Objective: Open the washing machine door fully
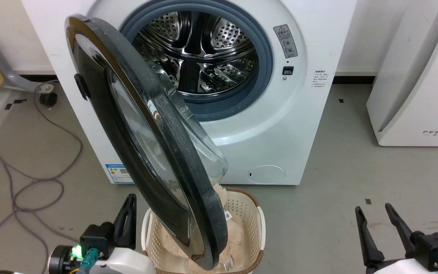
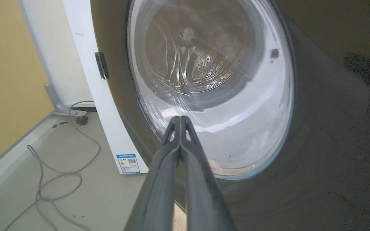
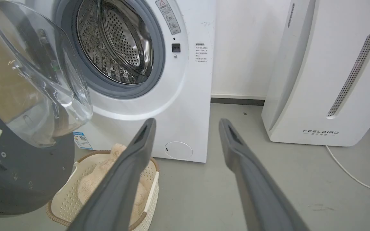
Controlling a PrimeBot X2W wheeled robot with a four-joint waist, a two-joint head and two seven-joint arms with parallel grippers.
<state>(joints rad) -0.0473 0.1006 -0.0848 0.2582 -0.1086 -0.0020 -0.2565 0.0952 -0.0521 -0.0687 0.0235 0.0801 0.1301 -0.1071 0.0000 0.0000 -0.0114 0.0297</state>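
The fingers (image 2: 162,179) of the left gripper (image 2: 180,119) are clenched tight against each other at their tips, with nothing between them. They point at the outer face of the washing machine door (image 1: 143,144), their tips set before the lower part of its glass window (image 2: 210,80); whether they touch the door I cannot tell. In the head view this gripper sits low at the near left, just left of the door's near edge.

The fingers (image 3: 127,179) of the right gripper (image 3: 187,122) are released and spread wide, grasping nothing. This gripper hangs at the near right over bare grey floor (image 1: 337,190), well apart from the door.

The door stands partly open, hinged on the left of the washing machine (image 1: 280,125) and swung out toward the near side, its black face turned left and its clear bowl bulging right. Its free edge hangs above a cream perforated basket (image 1: 261,228) holding pale plush fabric (image 1: 242,236), which stands on the floor just in front of the machine.

Behind the door the steel drum (image 1: 200,49) lies exposed inside its grey gasket (image 1: 265,64). A blue label (image 1: 118,173) and an oval flap (image 1: 266,174) sit low on the white front. A grey cable (image 1: 32,182) loops on the floor at the left – a white FEELBIRD appliance (image 1: 413,76) stands at the far right.
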